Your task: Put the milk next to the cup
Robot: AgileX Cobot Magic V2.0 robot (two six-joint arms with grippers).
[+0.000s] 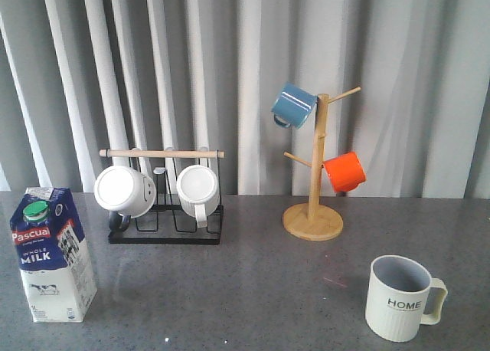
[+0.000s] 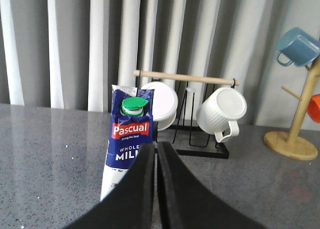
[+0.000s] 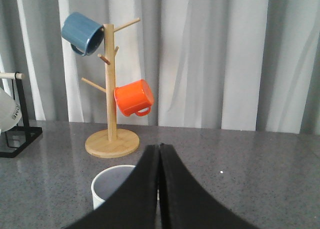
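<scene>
Milk (image 1: pixel 52 253): rigid carton, likely heavy if full, crushable; grasp the white lower body. Cup (image 1: pixel 401 298) stands at 3 o'clock, well apart. Left gripper (image 2: pixel 156 148) and right gripper (image 3: pixel 159 150): fingers pressed together, holding nothing

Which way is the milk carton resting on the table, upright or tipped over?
Upright. The milk carton stands on its base on the table, its gable top and green cap uppermost and its "Pascual" band level.
</scene>
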